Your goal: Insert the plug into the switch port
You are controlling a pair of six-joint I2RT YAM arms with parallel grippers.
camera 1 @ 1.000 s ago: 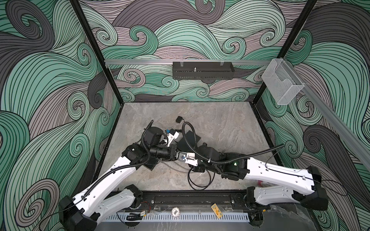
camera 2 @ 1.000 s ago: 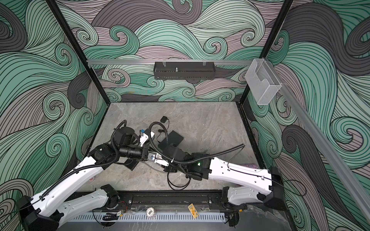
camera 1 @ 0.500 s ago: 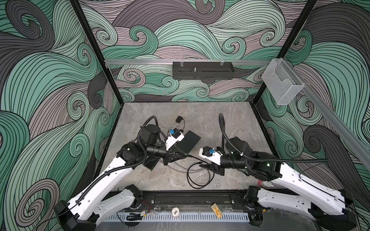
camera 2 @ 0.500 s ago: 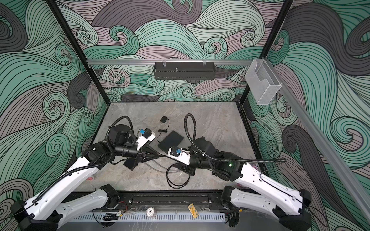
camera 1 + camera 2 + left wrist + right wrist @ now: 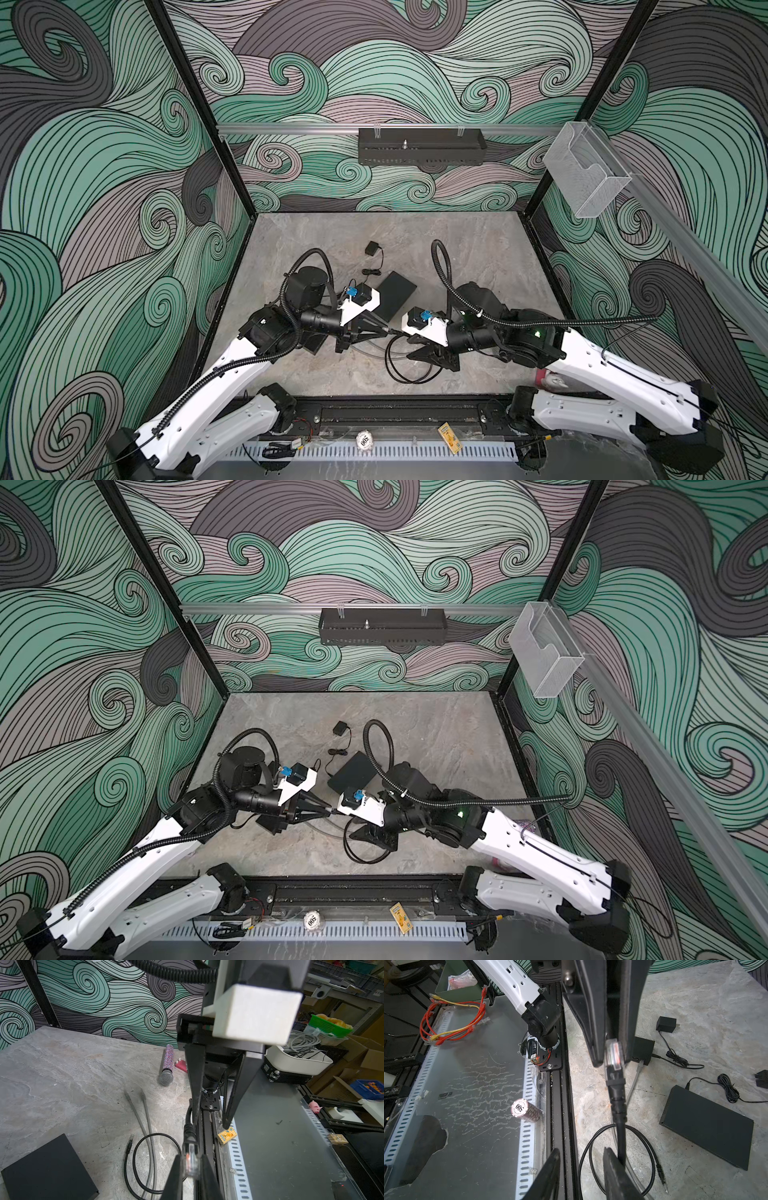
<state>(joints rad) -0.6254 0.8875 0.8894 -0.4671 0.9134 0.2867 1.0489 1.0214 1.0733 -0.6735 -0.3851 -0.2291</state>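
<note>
A clear plug (image 5: 190,1159) on a black cable (image 5: 409,365) is pinched between the fingers of my left gripper (image 5: 190,1159), which is shut on it above the table's front middle (image 5: 386,330) (image 5: 330,811). In the right wrist view the plug (image 5: 613,1055) sticks out of the left gripper (image 5: 613,1061), pointing away from the camera. My right gripper (image 5: 582,1151) (image 5: 409,344) faces it, open. The cable runs past the outside of one finger, not between them. The switch (image 5: 395,293) (image 5: 353,771) (image 5: 708,1126), a flat black box, lies just behind both grippers. Its ports are hidden.
A small black box (image 5: 642,1049) with a grey cable plugged in sits under the left arm. Two grey cables (image 5: 145,1118), a glittery microphone (image 5: 167,1064) and a power adapter (image 5: 372,248) lie on the table. A chip stack (image 5: 527,1112) stands by the front rail.
The right arm, which reached across to the left gripper a second ago, has drawn back to the right. The left gripper has turned and risen a little, still holding the plug.
</note>
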